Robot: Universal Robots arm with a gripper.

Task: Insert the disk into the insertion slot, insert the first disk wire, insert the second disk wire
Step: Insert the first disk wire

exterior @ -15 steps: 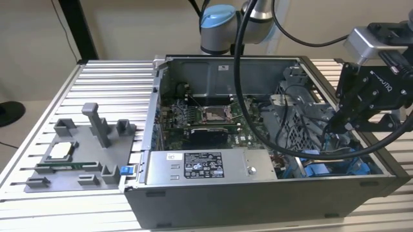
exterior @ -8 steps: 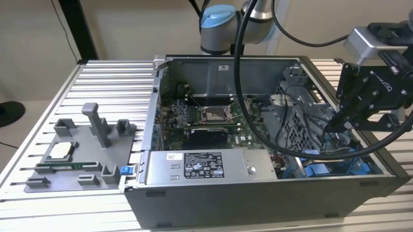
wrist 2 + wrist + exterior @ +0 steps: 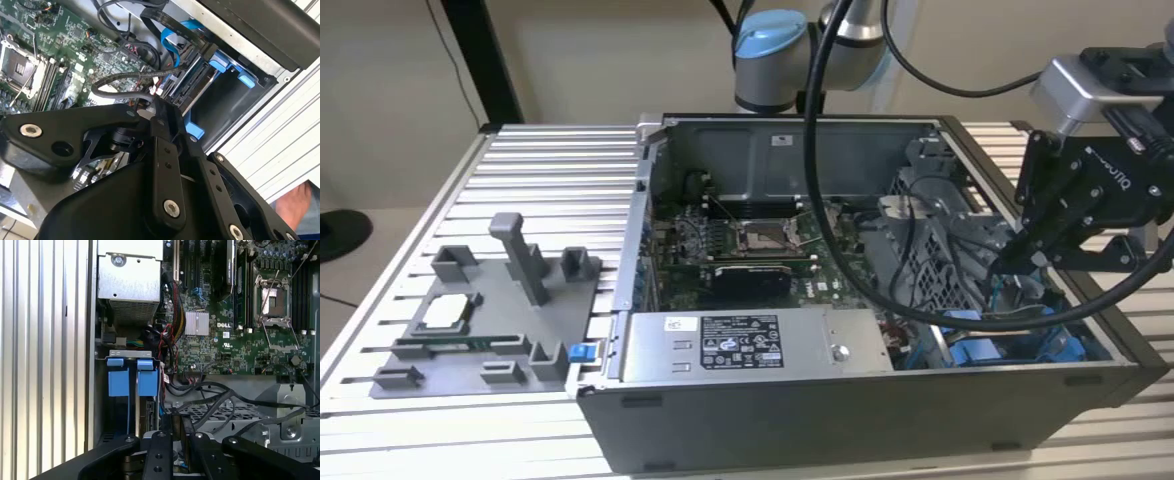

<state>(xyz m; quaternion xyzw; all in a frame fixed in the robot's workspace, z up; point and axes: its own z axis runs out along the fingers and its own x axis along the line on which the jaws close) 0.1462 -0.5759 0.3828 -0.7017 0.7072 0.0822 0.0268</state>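
Gripper [image 3: 1007, 265] is lowered inside the open computer case [image 3: 854, 420], at the case's corner on the exterior view's right, just above the insertion slot [image 3: 225, 109]. How far the gripper is open cannot be told. A black wire [image 3: 120, 80] is looped just beside it. The disk [image 3: 192, 86] is seen seated in the slot against the case wall, with blue tabs [image 3: 148, 382] at the bay mouth. The case is set on the slatted tabletop [image 3: 547, 170], and a grey fixture [image 3: 480, 330] is placed beside the case.
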